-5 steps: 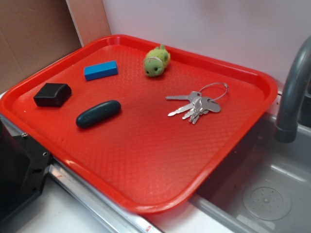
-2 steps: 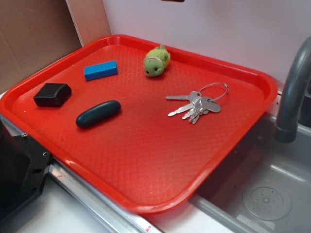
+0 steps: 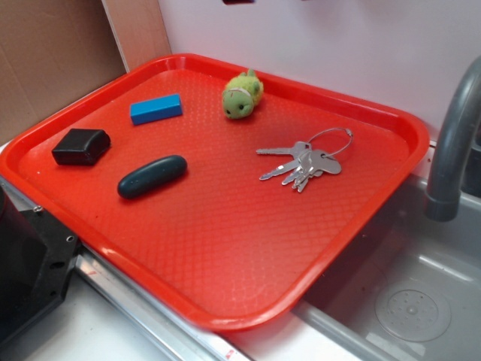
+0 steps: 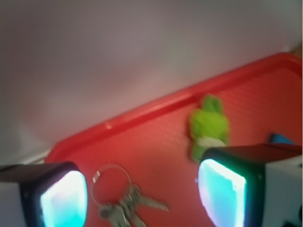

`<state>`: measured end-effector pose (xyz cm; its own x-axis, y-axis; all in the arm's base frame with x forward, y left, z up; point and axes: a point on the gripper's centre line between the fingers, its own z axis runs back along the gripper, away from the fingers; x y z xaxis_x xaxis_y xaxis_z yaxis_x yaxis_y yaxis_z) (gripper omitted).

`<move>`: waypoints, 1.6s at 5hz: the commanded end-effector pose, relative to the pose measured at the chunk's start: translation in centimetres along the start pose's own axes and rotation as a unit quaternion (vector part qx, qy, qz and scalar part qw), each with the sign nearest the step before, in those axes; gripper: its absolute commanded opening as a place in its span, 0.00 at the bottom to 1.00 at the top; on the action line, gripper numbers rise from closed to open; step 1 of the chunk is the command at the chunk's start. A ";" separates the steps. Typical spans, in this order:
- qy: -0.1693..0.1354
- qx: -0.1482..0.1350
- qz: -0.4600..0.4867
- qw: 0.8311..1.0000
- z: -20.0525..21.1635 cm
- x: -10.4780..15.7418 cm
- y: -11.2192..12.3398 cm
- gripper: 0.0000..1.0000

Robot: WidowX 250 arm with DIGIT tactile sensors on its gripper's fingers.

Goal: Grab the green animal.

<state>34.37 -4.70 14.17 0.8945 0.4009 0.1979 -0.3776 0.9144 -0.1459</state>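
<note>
The green animal [image 3: 242,94] is a small fuzzy yellow-green plush sitting near the far rim of the red tray [image 3: 225,248]. In the wrist view it [image 4: 208,125] lies up and right of centre, partly behind my right finger. My gripper [image 4: 142,196] is open and empty, well above the tray, with nothing between its two pads [image 4: 220,191]. In the exterior view only a dark sliver of the gripper [image 3: 237,1] shows at the top edge.
On the tray lie a bunch of keys [image 3: 304,163] on a ring, a blue block [image 3: 156,108], a black box [image 3: 81,147] and a dark green smooth oval [image 3: 152,176]. A grey sink [image 3: 406,301] with a faucet [image 3: 451,143] is to the right; a wall stands behind.
A dark part of the gripper has come into view at the top edge of the exterior view and shifted left. The objects on the tray have not moved.
</note>
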 end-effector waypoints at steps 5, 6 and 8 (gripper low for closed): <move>0.059 0.055 0.079 0.994 -4.6 2.6 5.8 1.00; 0.081 0.075 0.067 0.992 -7.7 2.1 6.4 1.00; 0.124 0.104 0.079 0.984 -9.6 1.2 8.5 0.76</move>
<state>33.42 1.68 2.30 0.8515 0.5089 -0.1262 -0.5019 0.8608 0.0847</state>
